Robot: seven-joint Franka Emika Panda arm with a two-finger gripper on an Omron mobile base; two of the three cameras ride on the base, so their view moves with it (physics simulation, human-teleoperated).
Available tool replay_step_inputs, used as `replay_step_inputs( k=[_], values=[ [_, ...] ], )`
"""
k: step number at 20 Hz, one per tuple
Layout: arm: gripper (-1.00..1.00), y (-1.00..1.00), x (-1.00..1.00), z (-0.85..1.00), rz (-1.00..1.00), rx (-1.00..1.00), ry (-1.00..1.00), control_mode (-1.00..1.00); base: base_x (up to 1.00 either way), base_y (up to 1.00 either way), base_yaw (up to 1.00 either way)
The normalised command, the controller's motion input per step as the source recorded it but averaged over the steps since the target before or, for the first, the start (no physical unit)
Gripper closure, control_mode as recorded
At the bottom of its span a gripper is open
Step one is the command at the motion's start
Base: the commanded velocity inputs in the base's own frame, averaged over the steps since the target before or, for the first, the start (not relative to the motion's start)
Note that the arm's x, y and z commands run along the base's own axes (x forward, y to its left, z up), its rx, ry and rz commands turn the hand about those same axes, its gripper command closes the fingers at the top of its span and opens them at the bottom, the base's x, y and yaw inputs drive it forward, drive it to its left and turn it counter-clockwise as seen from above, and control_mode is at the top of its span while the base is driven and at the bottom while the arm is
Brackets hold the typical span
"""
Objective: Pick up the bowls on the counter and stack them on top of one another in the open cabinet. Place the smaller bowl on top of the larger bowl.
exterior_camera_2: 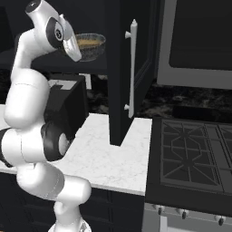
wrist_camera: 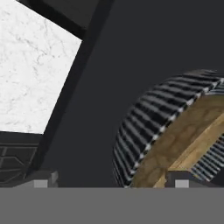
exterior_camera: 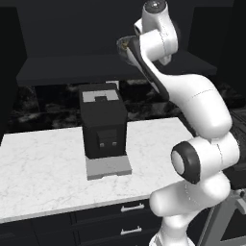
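The smaller brown wooden bowl [exterior_camera_2: 89, 42] sits inside the larger grey-blue bowl [exterior_camera_2: 97, 53], up at the level of the open cabinet's dark shelf [exterior_camera: 72, 67]. In the hand view the larger bowl's streaked wall [wrist_camera: 144, 122] curves around the wooden bowl [wrist_camera: 183, 135] at the lower right, over the dark shelf [wrist_camera: 109, 65]. My gripper [exterior_camera_2: 76, 50] is right beside the stacked bowls on their left. It is open [wrist_camera: 111, 183], its fingertips far apart, and the right fingertip [wrist_camera: 181, 183] shows just in front of the bowls' rims. The white marble counter [exterior_camera: 43, 163] lies below.
A black boxy coffee machine [exterior_camera: 103, 125] stands on the counter under the shelf. The cabinet's open door [exterior_camera_2: 129, 68] with a long silver handle hangs to the right of the bowls. A black stove top [exterior_camera_2: 195, 154] adjoins the counter on the right.
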Motion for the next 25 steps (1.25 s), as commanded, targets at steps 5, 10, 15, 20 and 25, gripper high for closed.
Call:
replay_step_inputs(
  k=[5, 10, 15, 20, 25],
  values=[
    [-1.0, 0.06, -1.0, -0.13, -0.01, 0.0, -0.16, -1.0, 0.0, 0.0, 0.0],
    [-1.0, 0.0, -1.0, -0.86, 0.0, 0.01, 0.03, -1.0, 0.0, 0.0, 0.0],
    [-1.0, -0.15, -1.0, -1.0, 0.0, 0.05, 0.17, -1.0, 0.0, 0.0, 0.0],
    [-1.0, -0.64, -1.0, -1.0, -0.01, 0.12, 0.21, -1.0, 0.0, 0.0, 0.0],
    [-1.0, -0.41, -0.34, -0.56, 0.0, 0.11, 0.01, -1.0, 0.0, 0.0, 0.0]
  ],
)
